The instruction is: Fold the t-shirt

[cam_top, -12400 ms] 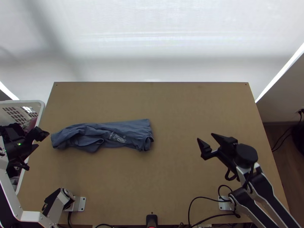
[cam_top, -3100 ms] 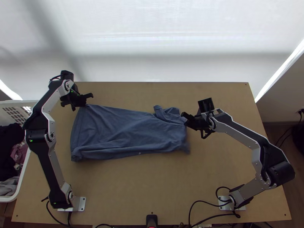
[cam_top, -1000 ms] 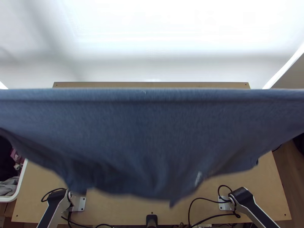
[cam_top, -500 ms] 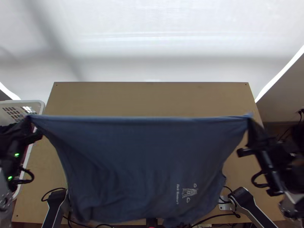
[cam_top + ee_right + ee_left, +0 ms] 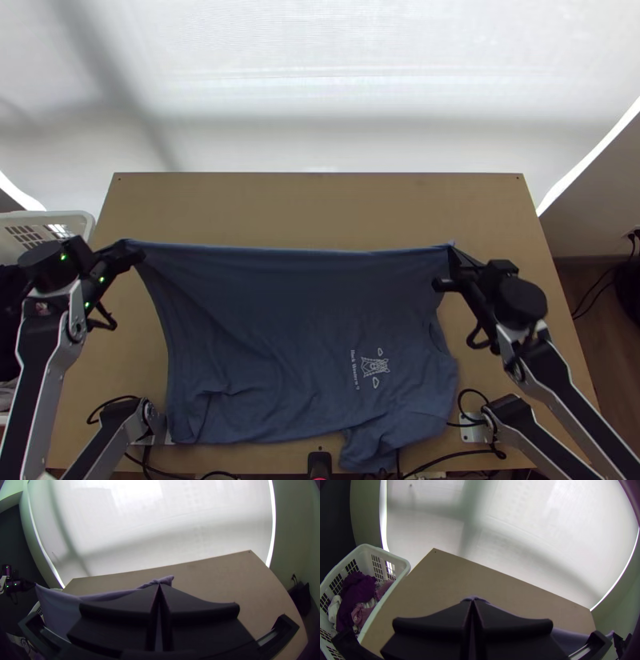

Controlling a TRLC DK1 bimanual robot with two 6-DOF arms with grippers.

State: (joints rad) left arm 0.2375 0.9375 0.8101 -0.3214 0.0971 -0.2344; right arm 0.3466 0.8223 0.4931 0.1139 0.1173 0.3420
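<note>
- T-shirt (image 5: 304,320): stretched taut along its far edge, with loose folds toward the near side of the tabletop (image 5: 320,208).
- Left end effector (image 5: 128,250): narrow, pinching one end of that edge.
- Right end effector (image 5: 453,254): narrow too, gripping the other end.
- White basket (image 5: 48,214): beside the tabletop, with clothes (image 5: 358,590) inside.

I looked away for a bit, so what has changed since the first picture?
The shirt was a bunched strip; now it is opened out towards the table's near edge. The left gripper and right gripper, both off the cloth then, have moved farther up the table and pinch its far edge, stretched between them. The basket stayed put.
</note>
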